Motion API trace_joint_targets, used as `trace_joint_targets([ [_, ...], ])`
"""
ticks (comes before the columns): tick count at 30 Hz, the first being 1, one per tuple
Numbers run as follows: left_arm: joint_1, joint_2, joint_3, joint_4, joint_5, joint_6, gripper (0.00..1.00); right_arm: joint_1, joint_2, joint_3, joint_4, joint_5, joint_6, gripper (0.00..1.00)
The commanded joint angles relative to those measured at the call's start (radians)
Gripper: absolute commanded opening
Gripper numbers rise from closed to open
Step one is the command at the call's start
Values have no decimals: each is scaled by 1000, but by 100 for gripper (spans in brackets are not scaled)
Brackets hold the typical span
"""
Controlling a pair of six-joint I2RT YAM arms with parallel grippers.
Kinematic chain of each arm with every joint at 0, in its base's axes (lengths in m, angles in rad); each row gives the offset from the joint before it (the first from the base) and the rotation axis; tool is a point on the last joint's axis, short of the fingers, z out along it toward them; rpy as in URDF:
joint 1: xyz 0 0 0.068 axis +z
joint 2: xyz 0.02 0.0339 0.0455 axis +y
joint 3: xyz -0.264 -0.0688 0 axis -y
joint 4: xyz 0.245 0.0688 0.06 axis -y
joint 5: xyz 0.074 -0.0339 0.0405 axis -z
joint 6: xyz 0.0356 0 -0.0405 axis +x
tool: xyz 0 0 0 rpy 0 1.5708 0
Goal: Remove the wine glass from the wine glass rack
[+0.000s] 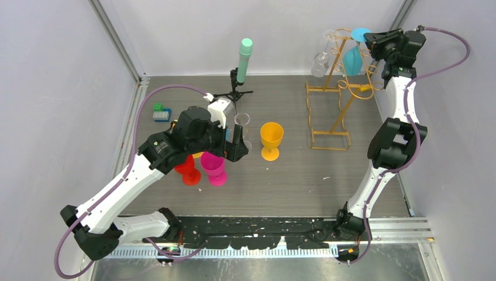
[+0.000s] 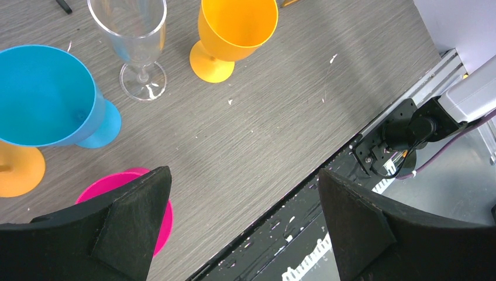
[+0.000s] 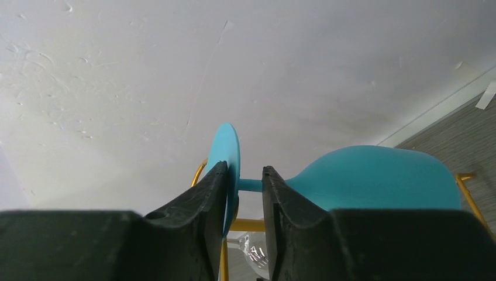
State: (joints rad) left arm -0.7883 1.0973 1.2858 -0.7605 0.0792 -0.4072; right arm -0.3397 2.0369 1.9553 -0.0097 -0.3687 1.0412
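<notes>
Teal wine glass [image 1: 352, 58] hangs upside down on the gold wine glass rack [image 3: 245, 225], upper right of the overhead view, with the right gripper [image 3: 244, 172] at its foot.

From the wrist, the right fingers stand narrow around the round foot and stem, the foot against one finger; I can't tell whether they actually pinch it. A clear glass [image 1: 320, 63] hangs on the rack just left of the teal one. Centre-left, the left gripper [image 2: 243, 181] is spread wide and holds nothing, above a pink goblet [image 1: 214, 168], with a red one [image 1: 188, 170], a clear flute [image 1: 242, 126] and an orange goblet [image 1: 271, 139] near it on the table [image 1: 304, 175].
</notes>
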Motion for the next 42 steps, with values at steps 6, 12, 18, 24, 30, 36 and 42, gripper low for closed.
trace_joint_targets([
  [6, -4, -19, 7, 6, -9, 5, 100, 0, -56, 35, -26, 39, -40, 9],
  [12, -3, -19, 7, 5, -9, 5, 100, -1, -63, 76, -51, 66, -67, 7],
  [18, -3, -20, 8, 5, -8, 5, 100, 0, -65, 111, -86, 78, -123, 14],
  [24, -3, -18, 7, 6, -7, 7, 100, 1, -54, 128, -102, 62, -118, 21],
  [30, -3, -21, 4, 6, -7, 7, 100, 2, -49, 138, -152, 95, -111, 22],
  [36, -3, -26, -1, 7, -8, 6, 100, 2, -53, 140, -157, 118, -113, 3],
  [42, -3, -28, -1, 6, -7, 4, 100, 4, -69, 145, -118, 128, -110, 0],
])
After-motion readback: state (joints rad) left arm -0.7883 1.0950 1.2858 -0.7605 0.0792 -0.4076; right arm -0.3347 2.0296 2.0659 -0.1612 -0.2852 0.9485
